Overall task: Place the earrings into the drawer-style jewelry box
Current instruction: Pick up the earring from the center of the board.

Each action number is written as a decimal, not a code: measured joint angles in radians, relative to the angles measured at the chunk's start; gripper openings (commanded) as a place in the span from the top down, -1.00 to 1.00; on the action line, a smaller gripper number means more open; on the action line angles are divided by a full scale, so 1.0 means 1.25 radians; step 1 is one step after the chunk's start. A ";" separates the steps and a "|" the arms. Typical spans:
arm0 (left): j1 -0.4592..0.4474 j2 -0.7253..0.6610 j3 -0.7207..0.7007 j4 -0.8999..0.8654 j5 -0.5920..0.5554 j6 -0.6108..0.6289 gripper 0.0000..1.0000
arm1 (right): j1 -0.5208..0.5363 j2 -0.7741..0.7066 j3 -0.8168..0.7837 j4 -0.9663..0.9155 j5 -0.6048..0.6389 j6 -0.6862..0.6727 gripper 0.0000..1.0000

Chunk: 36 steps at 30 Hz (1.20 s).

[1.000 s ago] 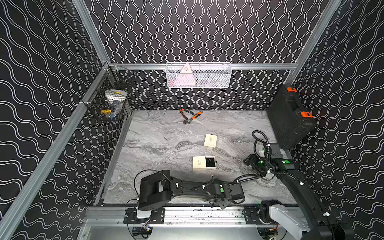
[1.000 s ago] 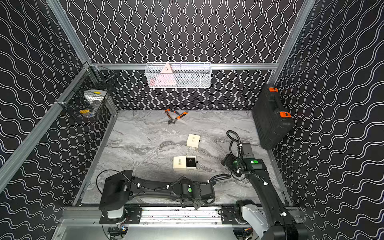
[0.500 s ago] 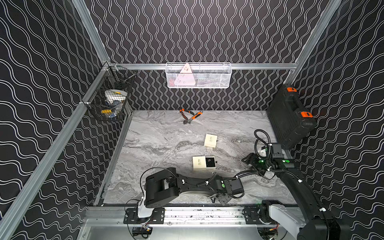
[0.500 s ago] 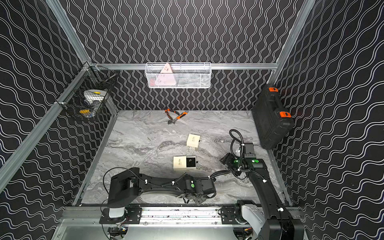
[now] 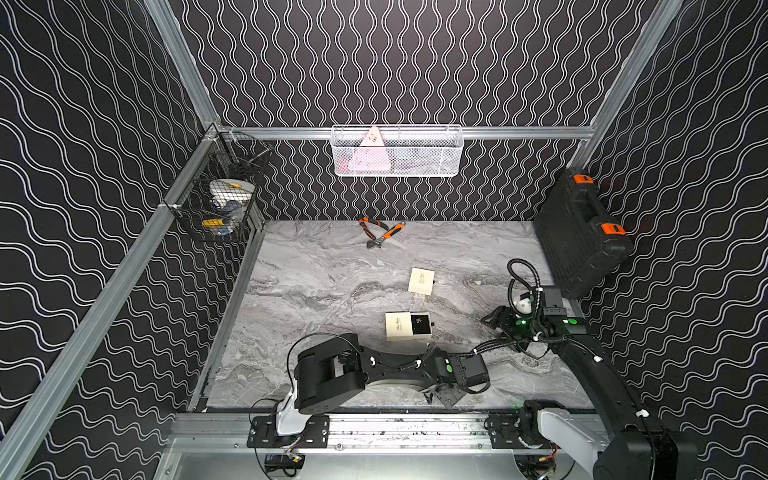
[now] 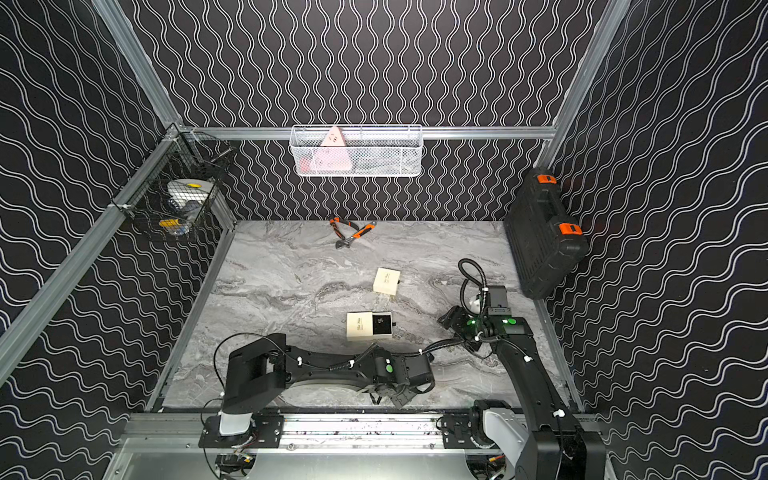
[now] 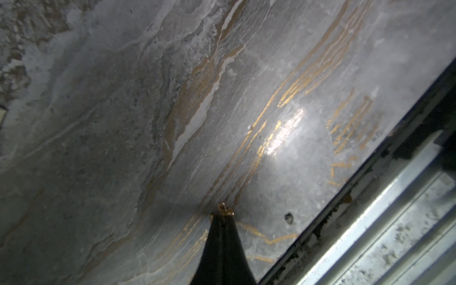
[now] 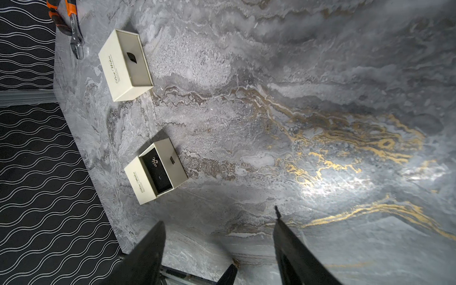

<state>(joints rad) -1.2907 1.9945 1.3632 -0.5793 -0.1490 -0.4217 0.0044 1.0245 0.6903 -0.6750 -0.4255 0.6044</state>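
– Left wrist cam: left gripper [image 7: 222,216] is down by the table's [image 7: 103,148] front edge, jaws pressed together, a tiny gold earring [image 7: 224,209] pinched right at the tips.

– Yep. Farther back, the jewelry box [image 5: 397,328] has its drawer [image 5: 424,331] slid out, a glinting piece [image 8: 153,161] on the black lining. Right gripper [image 8: 219,217] hangs off to the side of it, jaws spread.

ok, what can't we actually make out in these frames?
The earring at the left jaws' tips: the left wrist view shows only a gold speck; in both top views it sits under the left arm.
The drawer: the right wrist view shows one glint; the count is too small to tell.
The basket: mesh partly hides its contents in both top views.
The far box: its sleeve hides the inside.
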 measured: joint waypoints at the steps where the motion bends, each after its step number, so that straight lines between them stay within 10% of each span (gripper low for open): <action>1: 0.001 0.000 -0.001 0.001 0.000 0.000 1.00 | 0.000 0.001 0.000 0.000 -0.002 -0.002 -0.41; 15: 0.090 -0.116 -0.096 0.050 0.081 -0.051 1.00 | -0.004 -0.036 -0.012 0.018 -0.053 -0.021 -0.37; 28: 0.426 -0.340 -0.337 0.342 0.465 -0.294 1.00 | 0.040 -0.027 -0.128 0.411 -0.419 0.086 -0.22; 36: 0.579 -0.351 -0.467 0.646 0.709 -0.544 1.00 | 0.171 0.047 -0.141 0.679 -0.465 0.164 -0.22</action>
<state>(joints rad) -0.5667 1.5555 0.7792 0.2279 0.7376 -1.1019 0.2176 1.0832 0.5144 0.1734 -1.0073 0.8089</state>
